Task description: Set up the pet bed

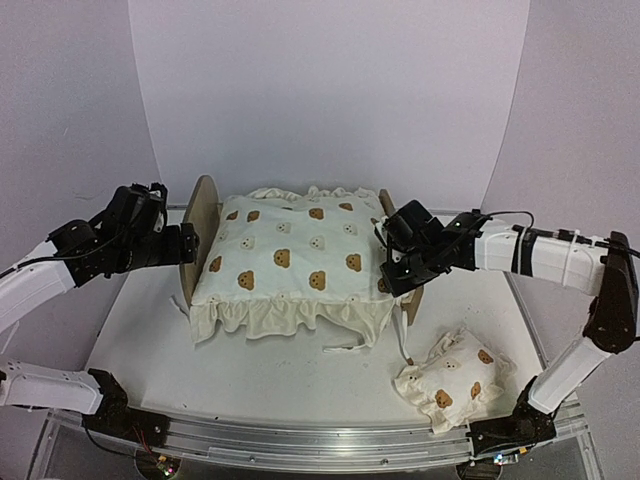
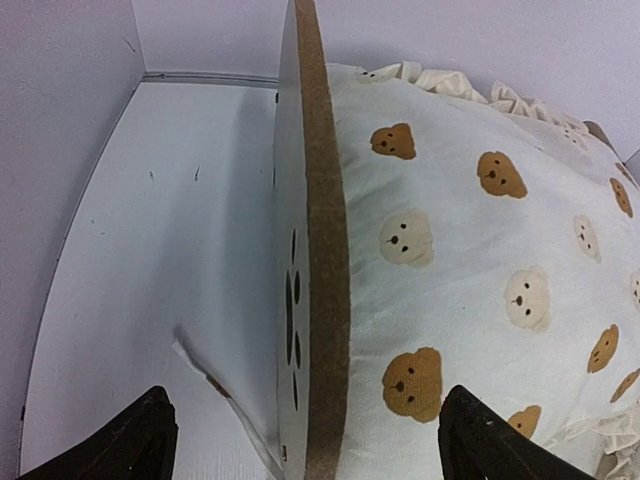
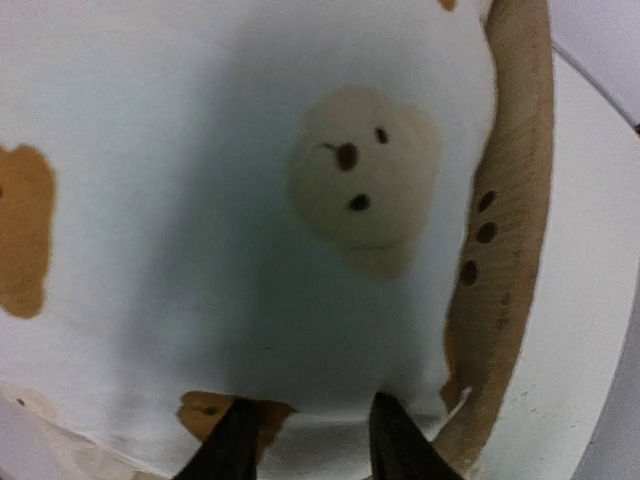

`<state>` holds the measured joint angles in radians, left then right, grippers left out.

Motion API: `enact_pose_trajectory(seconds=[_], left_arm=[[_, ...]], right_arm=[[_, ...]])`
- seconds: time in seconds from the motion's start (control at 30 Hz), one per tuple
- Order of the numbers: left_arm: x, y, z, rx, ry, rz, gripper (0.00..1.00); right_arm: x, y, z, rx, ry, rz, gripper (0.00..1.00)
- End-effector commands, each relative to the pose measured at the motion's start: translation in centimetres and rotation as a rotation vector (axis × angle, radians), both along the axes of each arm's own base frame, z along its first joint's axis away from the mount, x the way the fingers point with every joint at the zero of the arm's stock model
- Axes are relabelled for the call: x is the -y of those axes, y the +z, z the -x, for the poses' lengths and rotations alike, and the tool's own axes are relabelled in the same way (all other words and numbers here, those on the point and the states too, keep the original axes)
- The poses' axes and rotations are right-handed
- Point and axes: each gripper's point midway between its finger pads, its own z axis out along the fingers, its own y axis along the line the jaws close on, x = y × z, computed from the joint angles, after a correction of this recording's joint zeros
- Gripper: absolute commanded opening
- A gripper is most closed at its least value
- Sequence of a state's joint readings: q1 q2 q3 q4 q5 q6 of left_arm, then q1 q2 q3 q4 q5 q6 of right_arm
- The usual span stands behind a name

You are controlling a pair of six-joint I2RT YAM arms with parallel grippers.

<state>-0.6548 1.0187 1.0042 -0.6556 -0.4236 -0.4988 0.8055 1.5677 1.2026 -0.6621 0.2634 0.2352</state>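
Straddling headboard (image 2: 322, 300), left end effector (image 2: 300, 445) wide; right (image 3: 312, 442) half-open on cushion (image 3: 190, 240).

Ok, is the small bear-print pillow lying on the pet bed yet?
No, in the top view the small pillow lies on the table at the front right, not on the pet bed.

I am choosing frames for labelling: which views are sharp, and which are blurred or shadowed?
Top external: sharp, evenly lit, soft shadow under the cushion. Left wrist: sharp on the headboard. Right wrist: blurred, too close, grey shadow over the cushion above the right gripper.
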Motion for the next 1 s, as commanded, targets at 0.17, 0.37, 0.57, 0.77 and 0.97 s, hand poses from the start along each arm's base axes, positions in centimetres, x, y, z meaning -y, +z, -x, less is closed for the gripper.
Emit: enact_pose_trajectory(seconds=[0.17, 0.37, 0.57, 0.77, 0.97], left_arm=[[-2.1, -0.7, 0.5, 0.014, 0.067, -0.002, 0.89], [-0.1, -1.9, 1.2, -0.062, -0.021, 0.070, 0.89], [2.6, -1.8, 0.4, -0.016, -0.141, 0.135, 0.70], [6.5, -1.6, -1.4, -0.046, -0.271, 0.155, 0.60], [3.1, 2.3, 0.3, 0.075, -0.174, 0.194, 0.86]], right_arm=[[7.9, 2.6, -3.7, 0.308, -0.293, 0.347, 0.19], [0.7, 8.1, -0.5, 0.245, -0.043, 0.132, 0.42], [-14.0, 11.7, 4.7, 0.129, 0.407, -0.335, 0.71], [-26.3, 13.4, 12.3, 0.300, 0.871, -0.440, 0.81], [-33.0, 10.1, 13.6, 0.761, 0.888, -0.250, 0.87]])
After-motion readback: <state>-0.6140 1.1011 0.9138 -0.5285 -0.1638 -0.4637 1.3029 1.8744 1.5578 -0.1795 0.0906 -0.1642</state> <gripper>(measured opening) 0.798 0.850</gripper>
